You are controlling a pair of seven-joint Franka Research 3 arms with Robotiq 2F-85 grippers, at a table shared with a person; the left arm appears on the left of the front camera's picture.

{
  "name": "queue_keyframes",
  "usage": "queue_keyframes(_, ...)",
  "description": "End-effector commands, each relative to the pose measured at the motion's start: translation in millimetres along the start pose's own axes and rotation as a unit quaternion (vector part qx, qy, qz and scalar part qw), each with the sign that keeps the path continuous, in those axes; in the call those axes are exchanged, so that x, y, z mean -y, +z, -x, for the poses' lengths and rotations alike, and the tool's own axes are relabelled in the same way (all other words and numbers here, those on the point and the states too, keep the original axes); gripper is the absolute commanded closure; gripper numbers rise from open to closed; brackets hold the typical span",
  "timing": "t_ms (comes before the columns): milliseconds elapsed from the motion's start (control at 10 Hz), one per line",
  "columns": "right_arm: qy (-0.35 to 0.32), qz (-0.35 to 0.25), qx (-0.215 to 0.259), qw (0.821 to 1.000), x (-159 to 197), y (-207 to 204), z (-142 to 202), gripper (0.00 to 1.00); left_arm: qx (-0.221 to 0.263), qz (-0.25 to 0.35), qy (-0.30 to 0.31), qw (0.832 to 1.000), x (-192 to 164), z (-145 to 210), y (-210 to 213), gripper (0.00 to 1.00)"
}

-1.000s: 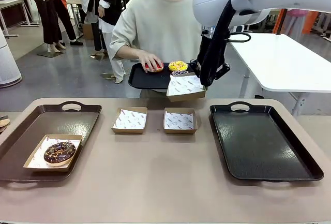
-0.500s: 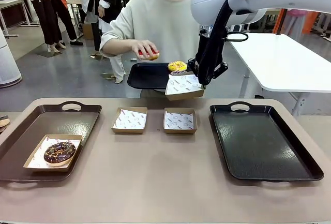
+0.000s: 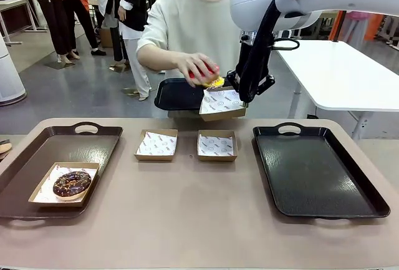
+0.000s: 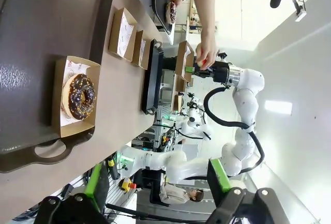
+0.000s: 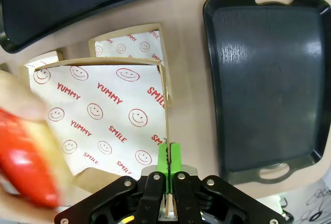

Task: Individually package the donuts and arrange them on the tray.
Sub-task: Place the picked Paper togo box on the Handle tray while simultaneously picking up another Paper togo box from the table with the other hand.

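You are looking across a tan, smooth-topped table [image 3: 187,220] with rounded corners, and four things rest directly on it. On the robot's left lies a dark brown rectangular plastic tray [image 3: 84,148] with cut-out handles at its short ends, reaching the table's left edge. On the robot's right lies a glossy black rectangular plastic tray [image 3: 318,170] of the same shape. Between the two, toward the far edge, you have two shallow brown cardboard boxes lined with white printed paper: the left-hand box [image 3: 156,144] and the right-hand box [image 3: 217,146], side by side, close but not touching, open side up.
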State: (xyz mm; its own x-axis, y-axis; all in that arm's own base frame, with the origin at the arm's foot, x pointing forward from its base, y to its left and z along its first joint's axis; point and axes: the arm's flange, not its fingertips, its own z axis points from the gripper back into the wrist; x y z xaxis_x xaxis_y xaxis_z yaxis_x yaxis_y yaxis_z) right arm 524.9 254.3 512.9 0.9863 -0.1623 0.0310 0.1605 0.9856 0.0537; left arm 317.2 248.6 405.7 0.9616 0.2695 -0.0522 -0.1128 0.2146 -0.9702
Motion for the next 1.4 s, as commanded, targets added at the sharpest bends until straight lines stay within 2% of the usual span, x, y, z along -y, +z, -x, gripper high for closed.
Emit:
queue_keyframes(0,-0.001,0.001,0.0,1.0,2.8,-0.1,4.0,1.0,0.002,0.004,-0.002,1.0,0.5,3.0,0.4,0.0)
queue_keyframes(1300,-0.001,0.001,0.0,1.0,2.8,-0.1,4.0,1.0,0.002,0.004,-0.002,1.0,0.5,3.0,0.4,0.0)
